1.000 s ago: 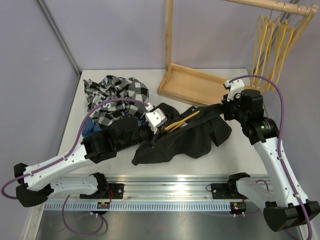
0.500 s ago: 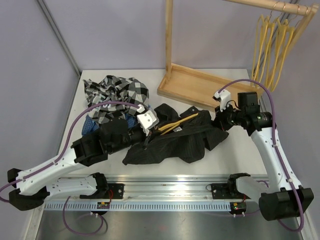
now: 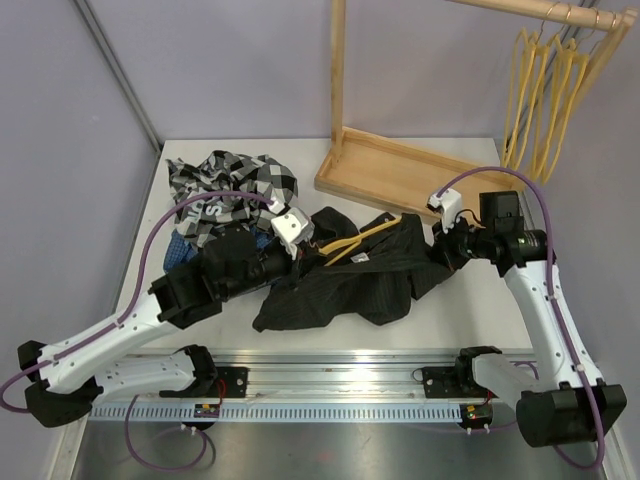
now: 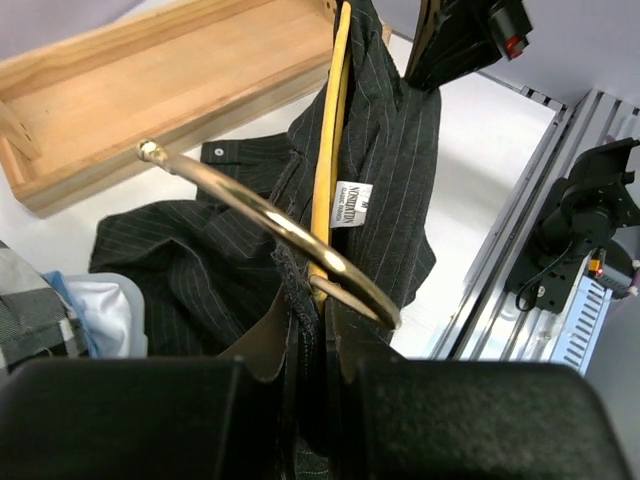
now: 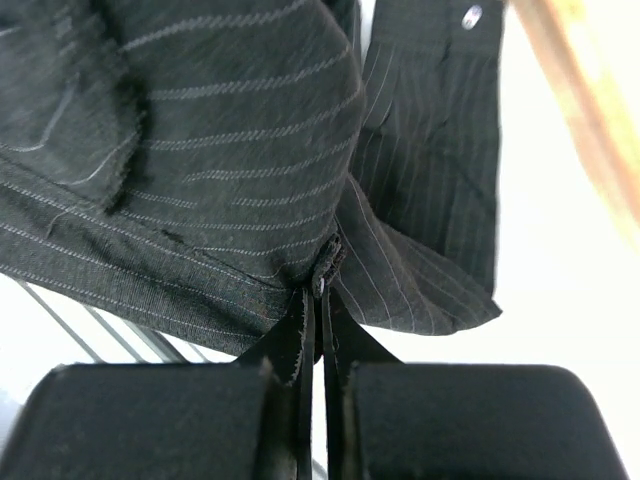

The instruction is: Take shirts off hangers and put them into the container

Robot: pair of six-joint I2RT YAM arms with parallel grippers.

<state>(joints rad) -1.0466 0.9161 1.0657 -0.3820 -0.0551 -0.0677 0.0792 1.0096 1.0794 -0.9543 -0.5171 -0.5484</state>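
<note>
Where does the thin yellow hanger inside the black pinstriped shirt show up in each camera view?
Top external: the thin yellow hanger lies at table centre, poking out of the black pinstriped shirt.
Left wrist: centre, its yellow arm running up from the jaws, its metal hook curving left.
Right wrist: not in it; mostly shirt fabric.
Shared landmark: the black pinstriped shirt, seen in all three views.
</note>
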